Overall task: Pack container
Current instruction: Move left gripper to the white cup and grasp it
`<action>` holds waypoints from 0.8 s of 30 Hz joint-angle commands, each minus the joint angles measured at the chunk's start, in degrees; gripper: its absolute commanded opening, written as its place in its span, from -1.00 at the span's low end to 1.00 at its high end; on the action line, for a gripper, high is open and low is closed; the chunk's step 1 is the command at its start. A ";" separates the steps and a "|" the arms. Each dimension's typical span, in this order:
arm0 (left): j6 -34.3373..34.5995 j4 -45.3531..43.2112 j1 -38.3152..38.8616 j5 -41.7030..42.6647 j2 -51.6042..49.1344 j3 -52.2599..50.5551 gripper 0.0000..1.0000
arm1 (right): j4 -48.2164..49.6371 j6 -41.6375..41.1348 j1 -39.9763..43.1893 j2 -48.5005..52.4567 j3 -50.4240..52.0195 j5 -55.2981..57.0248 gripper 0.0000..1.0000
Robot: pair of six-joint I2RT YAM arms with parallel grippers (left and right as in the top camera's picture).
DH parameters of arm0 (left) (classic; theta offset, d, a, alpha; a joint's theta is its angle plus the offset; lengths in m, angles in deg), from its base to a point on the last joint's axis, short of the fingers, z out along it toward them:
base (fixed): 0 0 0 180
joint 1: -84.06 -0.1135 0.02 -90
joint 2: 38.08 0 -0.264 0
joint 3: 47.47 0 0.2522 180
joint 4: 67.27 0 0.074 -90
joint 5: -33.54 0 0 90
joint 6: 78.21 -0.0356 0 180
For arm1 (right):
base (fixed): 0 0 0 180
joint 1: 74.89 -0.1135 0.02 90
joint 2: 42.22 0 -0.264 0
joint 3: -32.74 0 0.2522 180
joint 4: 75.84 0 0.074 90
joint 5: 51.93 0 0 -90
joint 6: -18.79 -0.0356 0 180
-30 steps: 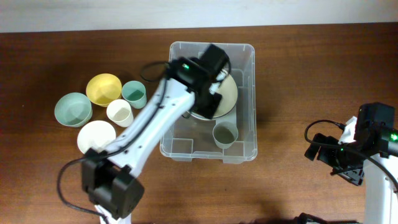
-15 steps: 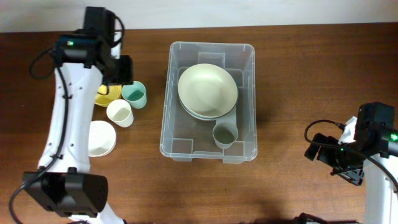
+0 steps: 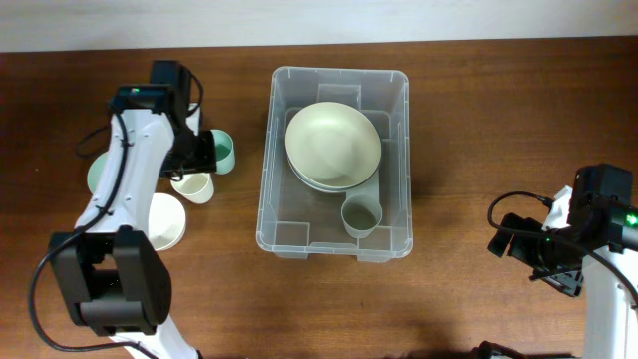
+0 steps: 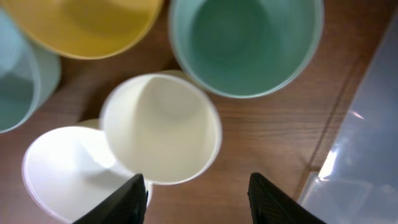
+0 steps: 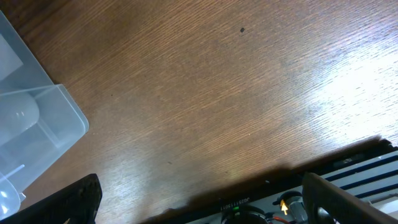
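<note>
The clear plastic container [image 3: 267, 204] stands mid-table. It holds stacked pale bowls [image 3: 332, 148] and a grey-green cup [image 3: 361, 214]. Its corner shows in the left wrist view [image 4: 367, 143]. My left gripper [image 3: 194, 162] is open and empty above the loose cups left of the container. In the left wrist view its fingers [image 4: 199, 202] hang just in front of a cream cup [image 4: 160, 137], with a teal cup [image 4: 245, 43] behind. My right gripper [image 3: 543, 254] is open and empty [image 5: 199, 205] over bare wood far right of the container [image 5: 37, 118].
Left of the container lie a teal cup [image 3: 221, 150], a cream cup [image 3: 192, 185], a white bowl [image 3: 158, 221] and a light green bowl [image 3: 98, 176]. A yellow bowl [image 4: 87, 25] is mostly under the left arm. The table's front edge is near the right arm.
The left arm left the container, swung out to the far back left, then came forward and down over the cream and teal cups. The right arm has not moved.
</note>
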 commanded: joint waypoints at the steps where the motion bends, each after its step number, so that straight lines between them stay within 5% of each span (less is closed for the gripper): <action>1: -1.73 -1.05 2.21 1.22 -0.13 -1.14 0.08 | 0.04 0.63 -0.26 0.04 0.24 -0.28 0.98; 19: -1.79 -8.61 2.14 -1.16 -0.98 -10.40 0.08 | 0.00 0.63 -0.26 0.04 0.24 -0.28 0.97; 24: -1.79 -9.38 2.14 -2.32 -2.62 -11.58 -0.07 | 0.00 0.63 -0.26 0.04 0.24 -0.31 0.97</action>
